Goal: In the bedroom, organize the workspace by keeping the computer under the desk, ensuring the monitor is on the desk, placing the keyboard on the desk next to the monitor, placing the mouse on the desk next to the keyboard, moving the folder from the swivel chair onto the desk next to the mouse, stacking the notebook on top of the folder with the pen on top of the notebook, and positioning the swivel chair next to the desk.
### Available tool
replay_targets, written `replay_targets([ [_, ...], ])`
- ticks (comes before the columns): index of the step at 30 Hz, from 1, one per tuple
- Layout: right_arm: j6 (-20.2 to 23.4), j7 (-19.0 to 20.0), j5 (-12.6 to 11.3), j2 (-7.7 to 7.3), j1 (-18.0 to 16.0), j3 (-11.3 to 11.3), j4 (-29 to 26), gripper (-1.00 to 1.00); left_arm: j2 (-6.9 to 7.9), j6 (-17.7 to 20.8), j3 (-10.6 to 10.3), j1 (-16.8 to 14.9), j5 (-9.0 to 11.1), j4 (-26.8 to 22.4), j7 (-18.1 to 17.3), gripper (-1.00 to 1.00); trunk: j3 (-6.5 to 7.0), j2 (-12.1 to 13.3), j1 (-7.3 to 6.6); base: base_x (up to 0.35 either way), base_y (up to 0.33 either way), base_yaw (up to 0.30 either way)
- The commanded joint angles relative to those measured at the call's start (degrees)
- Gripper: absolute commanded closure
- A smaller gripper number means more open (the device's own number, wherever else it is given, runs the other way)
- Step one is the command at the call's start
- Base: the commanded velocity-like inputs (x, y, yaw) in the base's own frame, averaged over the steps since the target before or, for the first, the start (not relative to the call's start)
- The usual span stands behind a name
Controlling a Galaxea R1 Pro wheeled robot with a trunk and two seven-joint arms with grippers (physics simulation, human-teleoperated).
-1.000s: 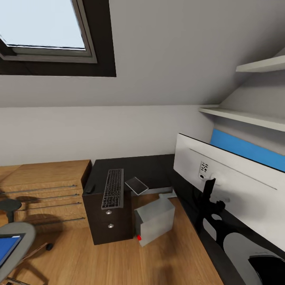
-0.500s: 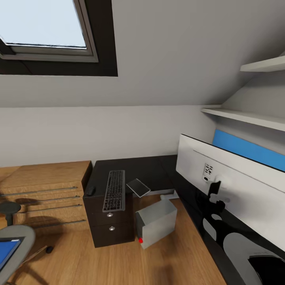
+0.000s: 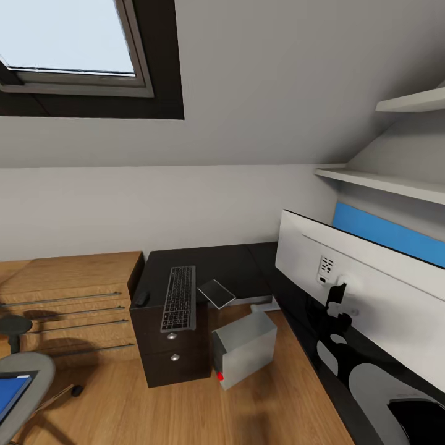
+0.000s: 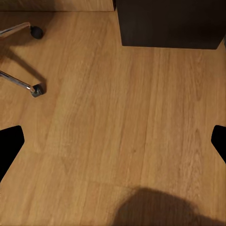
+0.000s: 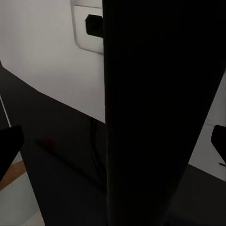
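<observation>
The left gripper [image 4: 113, 141] is wide open, its two dark fingertips [image 4: 10, 146] at the far sides of the wrist picture, and it holds nothing. Under it lies bare wooden floor [image 4: 122, 113]; ahead of it is the edge of the dark desk cabinet [image 4: 169, 23], and to one side the swivel chair's wheeled legs [image 4: 28, 84].

The right gripper [image 5: 113, 141] is also spread wide, with the monitor's black stand [image 5: 155, 108] between its fingers; I cannot tell if they touch it.

From the head, the monitor [image 3: 364, 290] shows its white back on the desk [image 3: 210, 266]. The keyboard [image 3: 179, 298], the mouse [image 3: 141, 299] and a notebook [image 3: 216, 292] lie on the desk's far part, the notebook overhanging the edge. The computer [image 3: 244, 349] stands tilted on the floor beside the cabinet. The blue folder [image 3: 11, 392] rests on the chair seat.
</observation>
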Motion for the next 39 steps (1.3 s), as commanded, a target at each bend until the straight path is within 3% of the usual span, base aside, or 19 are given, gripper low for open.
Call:
replay_targets([
  [1, -0.1, -0.2, -0.5, -0.06, -0.1, 0.4, 0.0, -1.0, 0.01, -0.2, -0.5, -0.1, 0.4, 0.0, 0.3, -1.0, -0.09, -0.1, 0.01, 0.0, 0.0, 0.0],
  [39, 0.2, -0.2, -0.5, -1.35, -0.1, 0.4, 0.0, -1.0, 0.01, -0.2, -0.5, -0.1, 0.4, 0.0, 0.3, -1.0, -0.09, -0.1, 0.01, 0.004, 0.0, 0.0],
])
